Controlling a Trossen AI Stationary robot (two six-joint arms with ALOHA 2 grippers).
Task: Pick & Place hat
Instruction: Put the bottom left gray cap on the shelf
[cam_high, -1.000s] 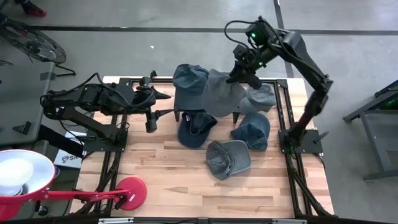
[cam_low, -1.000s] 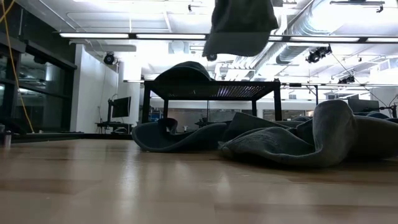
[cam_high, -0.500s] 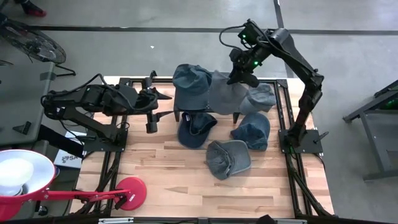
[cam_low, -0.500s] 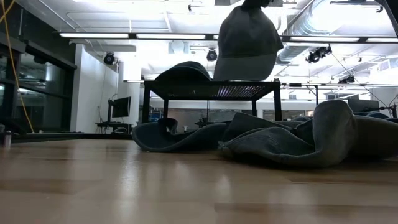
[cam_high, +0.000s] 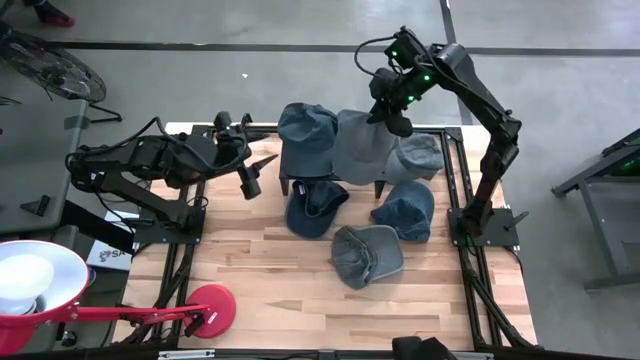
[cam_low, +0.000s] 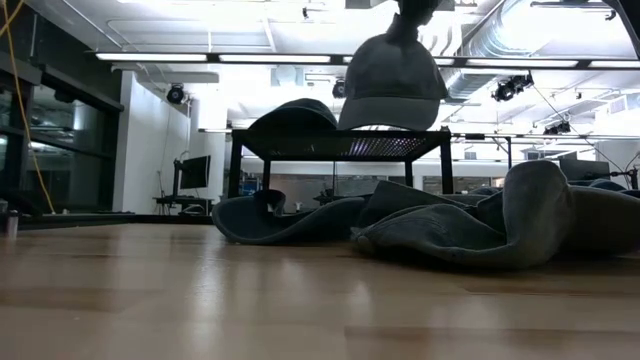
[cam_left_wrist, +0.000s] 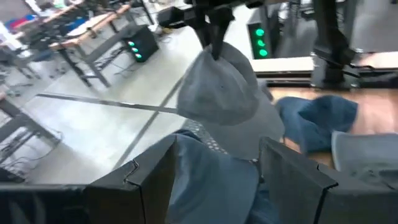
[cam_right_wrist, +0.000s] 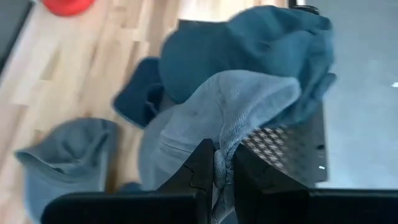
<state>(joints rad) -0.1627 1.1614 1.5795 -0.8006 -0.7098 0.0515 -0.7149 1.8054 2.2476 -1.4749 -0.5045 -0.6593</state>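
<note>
While my right end effector (cam_high: 392, 122) hangs over the far edge of the pale wooden desk (cam_high: 280, 290), its two dark fingers (cam_right_wrist: 202, 168) are pinched together on a fold at the crown of a light grey-blue fabric cap (cam_high: 358, 148), so I am gripping that cap from above. In the low view the cap (cam_low: 392, 82) hangs straight below my grip with its lower edge down at the top of the small black metal stand with a perforated top (cam_low: 340, 146), though I cannot tell whether it touches. Just beside the held cap, toward my left arm, a darker blue denim cap (cam_high: 305, 125) already sits on that same stand; my right wrist camera shows it (cam_right_wrist: 249, 53) lying directly behind the cloth I hold, with the perforated metal (cam_right_wrist: 280, 146) showing under it. Below my end effector, on the desk on the near side of the stand, lie more caps: a dark blue one turned open side up (cam_high: 313, 208), a blue one beside it (cam_high: 407, 210), and a grey-blue one nearest the front (cam_high: 366, 254); another grey-blue cap (cam_high: 418, 156) lies by the stand on the side toward my right arm's base. My left end effector (cam_high: 258, 172) waits well apart from the held cap, over the desk's left side, its fingers spread open and holding nothing.
</note>
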